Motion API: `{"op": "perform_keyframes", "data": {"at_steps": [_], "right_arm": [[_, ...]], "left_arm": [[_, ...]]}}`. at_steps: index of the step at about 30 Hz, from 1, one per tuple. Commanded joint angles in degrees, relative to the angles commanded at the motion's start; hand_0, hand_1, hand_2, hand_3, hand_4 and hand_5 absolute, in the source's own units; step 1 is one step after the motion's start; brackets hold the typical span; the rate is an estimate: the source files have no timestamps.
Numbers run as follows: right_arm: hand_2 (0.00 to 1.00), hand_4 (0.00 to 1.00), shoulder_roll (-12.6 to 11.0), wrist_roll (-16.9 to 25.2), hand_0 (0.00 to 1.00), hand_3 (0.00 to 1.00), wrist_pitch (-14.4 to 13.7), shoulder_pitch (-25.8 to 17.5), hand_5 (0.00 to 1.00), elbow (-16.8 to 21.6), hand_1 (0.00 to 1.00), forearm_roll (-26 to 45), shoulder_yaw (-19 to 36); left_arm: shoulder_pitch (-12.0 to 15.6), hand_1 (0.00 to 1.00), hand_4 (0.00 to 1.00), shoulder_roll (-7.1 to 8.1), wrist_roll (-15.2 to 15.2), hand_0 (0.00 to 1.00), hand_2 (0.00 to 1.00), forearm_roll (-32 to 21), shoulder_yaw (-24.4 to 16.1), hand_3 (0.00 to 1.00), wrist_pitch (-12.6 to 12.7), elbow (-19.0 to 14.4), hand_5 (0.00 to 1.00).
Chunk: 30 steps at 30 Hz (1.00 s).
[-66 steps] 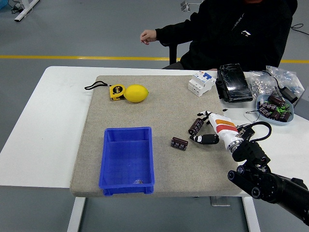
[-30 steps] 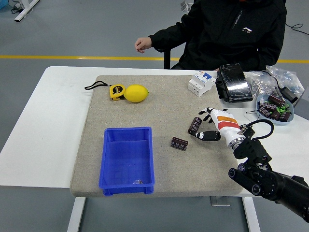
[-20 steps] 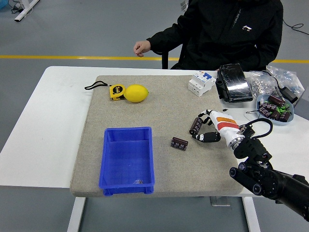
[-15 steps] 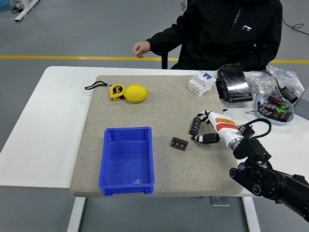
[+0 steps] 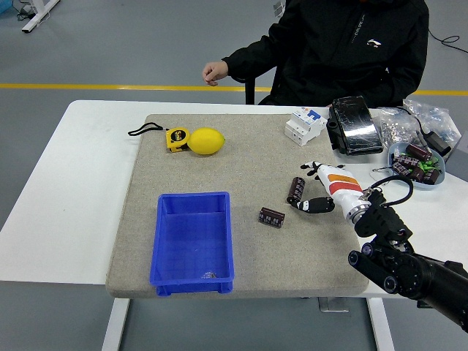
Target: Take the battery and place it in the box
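Note:
Two dark cylindrical batteries lie on the grey mat. One battery sits right of centre and the other battery lies a little lower left of it. My right hand, white with an orange stripe, is right beside the upper battery. Its fingers are above the battery and its thumb is below, spread and not closed on it. The blue box stands at the mat's front left with a small object at its near end. My left arm is out of view.
A lemon and a yellow tape measure lie at the mat's back left. A white breaker, a black device, plastic bags and a bowl of batteries are at the right. A person sits behind the table, one hand raised off it.
My right hand has shifted slightly up and right, and its fingers have spread a little around the upper battery. The battery stays on the mat. The person has leaned left.

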Motion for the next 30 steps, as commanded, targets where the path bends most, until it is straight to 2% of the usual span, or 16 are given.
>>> {"op": "perform_keyframes", "data": {"at_steps": [10, 18, 19, 24, 25, 30], "right_arm": [[0.725, 0.998, 0.9, 2.0, 0.646, 0.819, 1.5, 0.7, 0.377, -0.4, 0.671, 0.0, -2.3], [0.726, 0.998, 1.3, 2.3, 0.65, 0.82, 0.8, 0.5, 0.379, -0.4, 0.674, -0.4, -2.8], [0.71, 0.998, 1.3, 2.4, 0.556, 0.806, 0.6, 0.4, 0.383, -0.5, 0.629, -0.3, -2.9], [0.71, 0.998, 1.2, 2.5, 0.556, 0.806, 0.0, 0.5, 0.383, -0.8, 0.629, 0.2, -2.9], [0.677, 0.998, 1.1, 2.5, 0.466, 0.778, 0.0, 0.5, 0.376, -0.8, 0.585, 0.3, -3.0], [0.677, 0.998, 0.9, 2.4, 0.466, 0.778, -0.4, 0.4, 0.376, -0.8, 0.585, 0.5, -3.2]], "left_arm": [[-0.2, 0.762, 0.656, 0.0, 0.2, 0.785, 0.752, 0.3, 0.0, 0.603, -0.1, -0.1, 0.588], [-0.1, 0.762, 0.656, 0.02, 0.2, 0.785, 0.752, 0.6, 0.0, 0.603, -0.2, -0.2, 0.588], [-0.1, 0.762, 0.656, 0.03, 0.2, 0.785, 0.752, 0.6, -0.1, 0.603, -0.2, -0.2, 0.588], [-0.1, 0.762, 0.656, 0.05, 0.2, 0.785, 0.752, 0.8, -0.1, 0.603, -0.2, -0.2, 0.588], [-0.1, 0.762, 0.656, 0.05, 0.2, 0.785, 0.752, 0.9, -0.1, 0.603, -0.2, -0.1, 0.588], [0.0, 0.762, 0.656, 0.02, 0.2, 0.785, 0.752, 1.0, -0.2, 0.603, -0.3, -0.1, 0.588]]}}
